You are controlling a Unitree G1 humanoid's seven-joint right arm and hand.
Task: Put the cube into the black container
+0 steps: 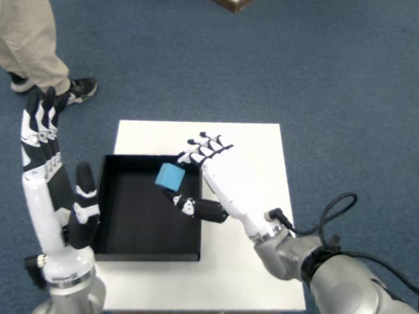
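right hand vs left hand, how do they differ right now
The right hand reaches over the black container, while the left hand stands raised beside the table. The right hand pinches the blue cube between thumb and fingers; the left hand holds nothing, its fingers straight and together. Both share the same white-and-black five-finger build.

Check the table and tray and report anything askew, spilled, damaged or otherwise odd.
Nothing stands out. The black container sits flat on the white table, undamaged. The blue cube is pinched in the right robot hand over the container, tilted only because it is being carried.
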